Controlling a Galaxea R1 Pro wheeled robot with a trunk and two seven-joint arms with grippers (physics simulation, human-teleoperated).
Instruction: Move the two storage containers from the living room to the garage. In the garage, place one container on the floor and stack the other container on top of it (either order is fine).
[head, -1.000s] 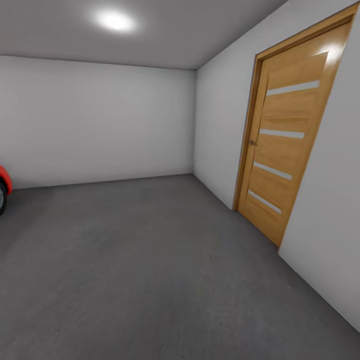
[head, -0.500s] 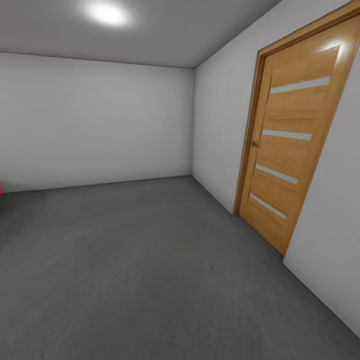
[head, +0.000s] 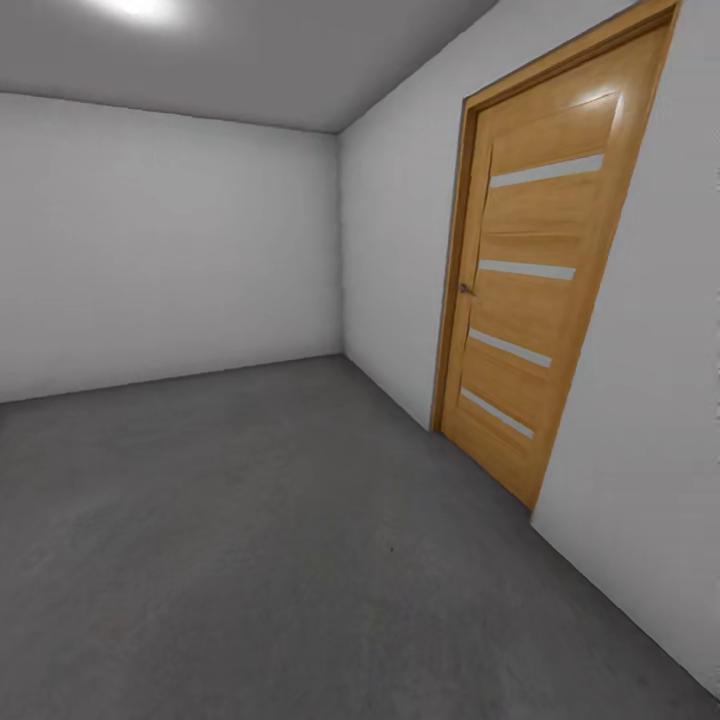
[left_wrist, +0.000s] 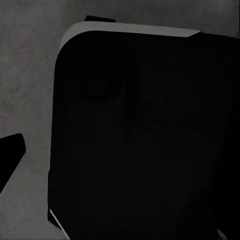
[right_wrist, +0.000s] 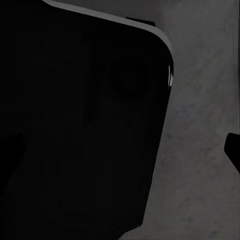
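Floor (head: 250, 540): dark grey, rough-textured concrete spreads from the near edge of the head view back to the far wall, faintly mottled, with a paler sheen toward the middle.
Garage: a bare room, seen in the head view from inside, looking toward the corner where two plain walls meet.
Far wall (head: 160, 240): flat white-grey, unbroken, meeting the concrete in a straight line.
Right wall (head: 395, 250): the same pale finish, running from the corner toward the camera and carrying the door.
Door (head: 530, 290): honey-coloured wood, shut in a matching frame, with four narrow pale horizontal strips set into its panel; it reaches down to the concrete.
Door handle (head: 465, 288): a small dark metal lever on the door's edge nearest the corner.
Ceiling (head: 300, 60): grey, sloping away to the corner.
Ceiling light (head: 135, 8): a soft white glow cut by the upper edge of the head view.
Robot base (left_wrist: 145, 140): in the left wrist view a large black body with a rounded corner and a thin pale rim, grey concrete beside it (left_wrist: 25, 75).
Same base, other side (right_wrist: 80, 130): the right wrist view gives a matching black mass with a light edge, concrete alongside (right_wrist: 200, 165).
End effectors: dark slivers sit at the margins of both wrist views; whether either is open or closed cannot be told, nor whether anything is held.
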